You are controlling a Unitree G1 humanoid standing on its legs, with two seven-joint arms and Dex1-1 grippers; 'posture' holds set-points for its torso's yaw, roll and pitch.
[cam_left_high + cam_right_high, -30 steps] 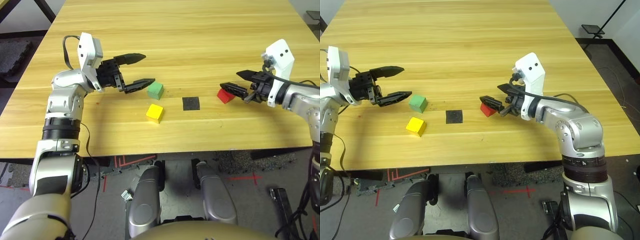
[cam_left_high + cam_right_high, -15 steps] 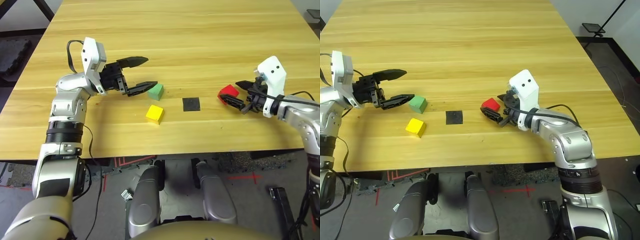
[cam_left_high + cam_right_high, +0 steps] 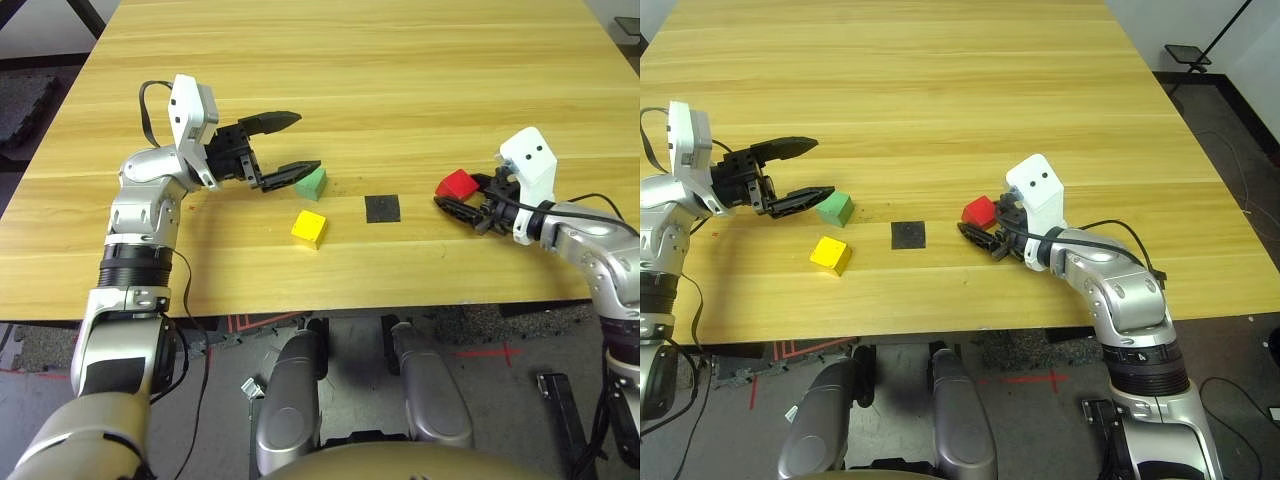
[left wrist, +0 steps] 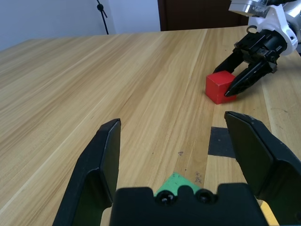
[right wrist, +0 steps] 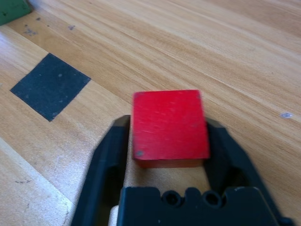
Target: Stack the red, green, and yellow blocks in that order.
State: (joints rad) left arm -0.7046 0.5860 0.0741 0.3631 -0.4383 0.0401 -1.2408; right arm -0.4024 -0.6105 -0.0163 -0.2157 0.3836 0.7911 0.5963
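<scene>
I see no bin or tray here; everything sits straight on the pale wooden table. My right gripper is low over the table's right part, reaching in toward the middle and tipped slightly down, and its two black fingers are pinching the small bright red matte cube from either side. That cube rests on the wood just right of the flat black square patch. My left gripper is held level on the left side, pointing toward the centre, with its jaws spread wide. The small light green matte cube lies on the table right at the tip of the nearer finger; I cannot tell if they touch. The small bright yellow matte cube sits just in front of the green one, nearer the table's front edge, apart from both grippers.
</scene>
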